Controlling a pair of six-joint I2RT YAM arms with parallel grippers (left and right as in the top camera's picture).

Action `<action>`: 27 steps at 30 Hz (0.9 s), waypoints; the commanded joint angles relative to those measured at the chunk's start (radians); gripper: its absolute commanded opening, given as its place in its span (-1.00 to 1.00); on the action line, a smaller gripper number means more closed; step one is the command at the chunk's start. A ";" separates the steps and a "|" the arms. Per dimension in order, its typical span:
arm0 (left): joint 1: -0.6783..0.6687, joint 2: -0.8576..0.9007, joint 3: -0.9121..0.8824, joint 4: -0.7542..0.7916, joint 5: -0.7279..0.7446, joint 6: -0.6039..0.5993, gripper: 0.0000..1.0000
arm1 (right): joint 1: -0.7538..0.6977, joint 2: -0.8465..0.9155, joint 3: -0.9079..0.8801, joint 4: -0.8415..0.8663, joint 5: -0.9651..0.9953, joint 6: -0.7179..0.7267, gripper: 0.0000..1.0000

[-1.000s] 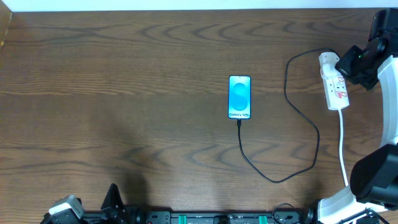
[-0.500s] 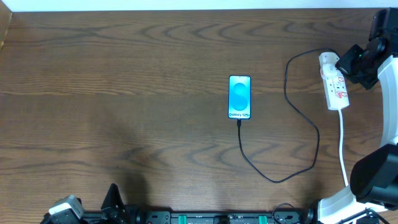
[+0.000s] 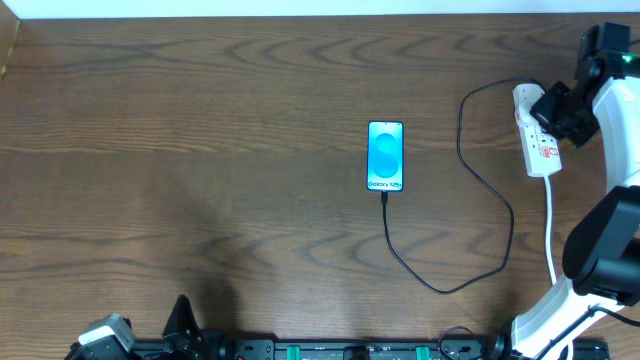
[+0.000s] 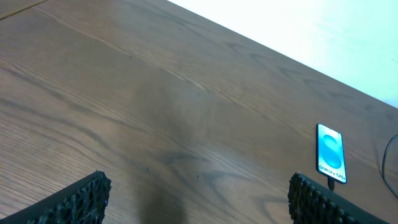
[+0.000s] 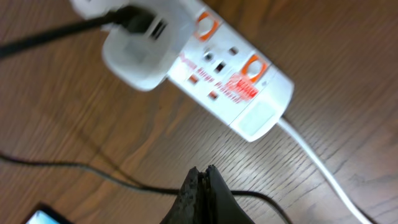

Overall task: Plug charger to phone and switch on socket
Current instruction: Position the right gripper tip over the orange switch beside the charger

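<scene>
Jaws: right gripper [image 5: 201, 174] together, left gripper [image 4: 199, 196] wide apart
charger [image 5: 137, 62] joins phone [image 3: 386, 155] and socket [image 5: 242, 93]; right gripper near socket

The left black two-finger gripper [image 4: 200, 198] is held at 7 o'clock in the overhead view, jaws spread wide. The right black gripper [image 5: 202, 180] is extended to 2 o'clock, fingertips pressed together.

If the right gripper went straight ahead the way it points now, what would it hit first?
Probably the narrow white power strip, around its red-marked middle. The shut right gripper points at it across bare wooden table; the thin black charger cable passes close under the fingertips, so depth is unclear.
</scene>
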 commanded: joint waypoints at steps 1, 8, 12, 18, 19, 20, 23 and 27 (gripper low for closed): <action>0.005 -0.009 -0.002 -0.001 -0.006 0.003 0.82 | -0.034 0.019 0.018 0.008 0.071 0.051 -0.98; 0.005 -0.009 -0.002 -0.001 -0.006 0.003 0.82 | -0.063 0.068 0.018 0.054 0.072 0.070 -0.98; 0.005 -0.009 -0.002 -0.001 -0.006 0.003 0.82 | -0.067 0.094 0.018 0.080 0.069 0.072 -0.98; 0.005 -0.009 -0.002 -0.001 -0.006 0.003 0.82 | -0.069 0.116 0.018 0.125 0.069 0.071 -0.98; 0.005 -0.009 -0.002 -0.001 -0.006 0.003 0.82 | -0.069 0.117 0.018 0.132 0.069 0.071 -0.98; 0.005 -0.009 -0.002 -0.001 -0.006 0.003 0.82 | -0.069 0.119 0.018 0.142 0.069 0.071 -0.98; 0.005 -0.009 -0.002 -0.001 -0.006 0.002 0.82 | -0.069 0.121 0.018 0.158 0.069 0.072 -0.98; 0.005 -0.009 -0.002 -0.001 -0.006 0.003 0.82 | -0.069 0.122 0.018 0.177 0.069 0.072 -0.98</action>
